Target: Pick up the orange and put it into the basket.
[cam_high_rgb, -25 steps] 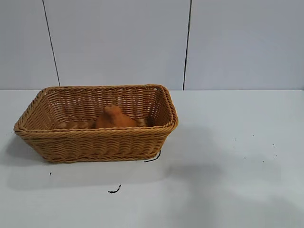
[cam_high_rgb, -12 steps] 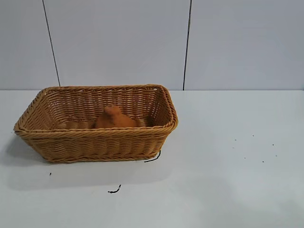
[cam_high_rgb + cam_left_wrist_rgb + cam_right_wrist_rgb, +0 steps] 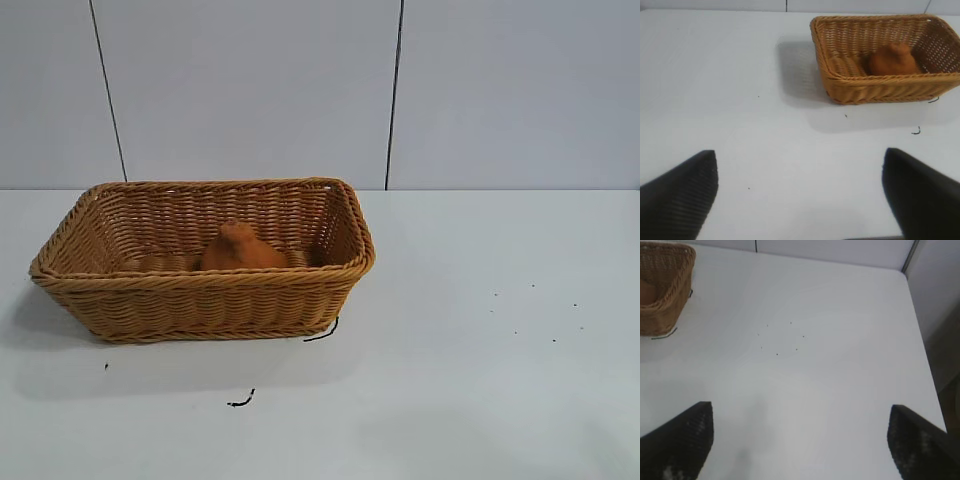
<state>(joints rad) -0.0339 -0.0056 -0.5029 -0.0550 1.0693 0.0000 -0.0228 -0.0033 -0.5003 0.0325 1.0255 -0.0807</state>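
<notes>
The dull-orange orange [image 3: 240, 250] lies inside the tan wicker basket [image 3: 200, 300] at the table's left; nothing holds it. The left wrist view shows the same orange [image 3: 894, 60] in the basket [image 3: 880, 87], far from my left gripper [image 3: 800, 170], which is open over bare table. My right gripper [image 3: 801, 425] is open too, with nothing between its fingers, well away from the basket's corner [image 3: 665, 315]. Neither arm appears in the exterior view.
Two short black scraps [image 3: 322, 331] [image 3: 240, 401] lie on the white table just in front of the basket. Small dark specks [image 3: 530, 310] dot the table's right half. The table's far edge meets a grey panelled wall [image 3: 400, 90].
A faint shadow on the table at the lower right has faded away. Basket and orange have not moved.
</notes>
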